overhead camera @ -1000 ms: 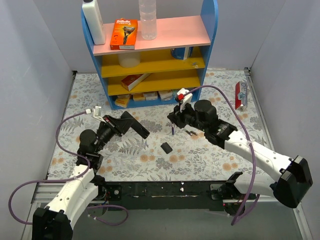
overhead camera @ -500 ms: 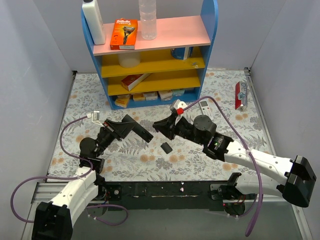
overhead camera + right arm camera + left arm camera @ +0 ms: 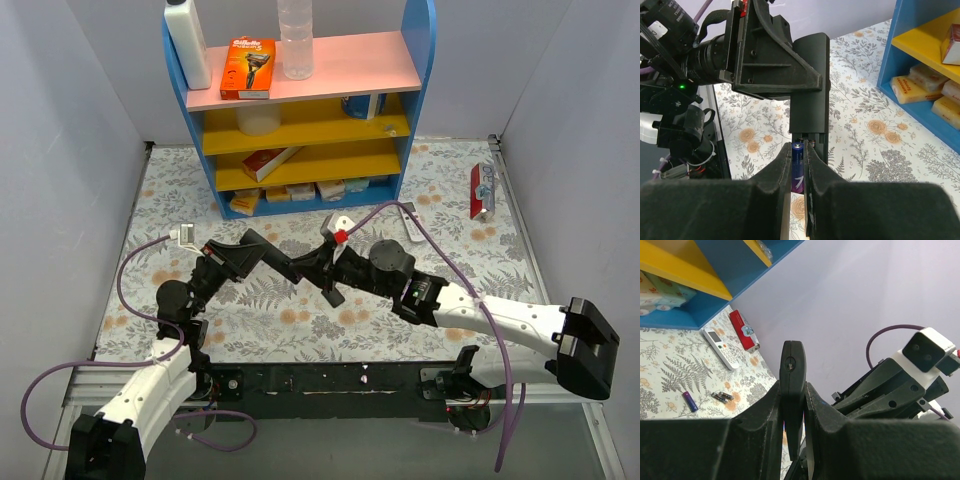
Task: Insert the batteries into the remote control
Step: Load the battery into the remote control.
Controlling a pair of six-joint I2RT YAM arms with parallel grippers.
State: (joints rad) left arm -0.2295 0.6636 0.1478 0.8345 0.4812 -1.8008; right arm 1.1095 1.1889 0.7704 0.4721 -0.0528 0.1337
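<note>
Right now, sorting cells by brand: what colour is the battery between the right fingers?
Purple-blue battery, clearest in right wrist view.

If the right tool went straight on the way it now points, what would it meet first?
Most likely the black remote in the left tool: its near end lies ahead of the battery the right tool grips.

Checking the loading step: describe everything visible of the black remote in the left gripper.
The black remote control is a long, slim slab of matte plastic. The left gripper clamps it off the table, its free end toward the right gripper. That end shows an open recess, where the purple-blue battery pinched by the right gripper meets it.
</note>
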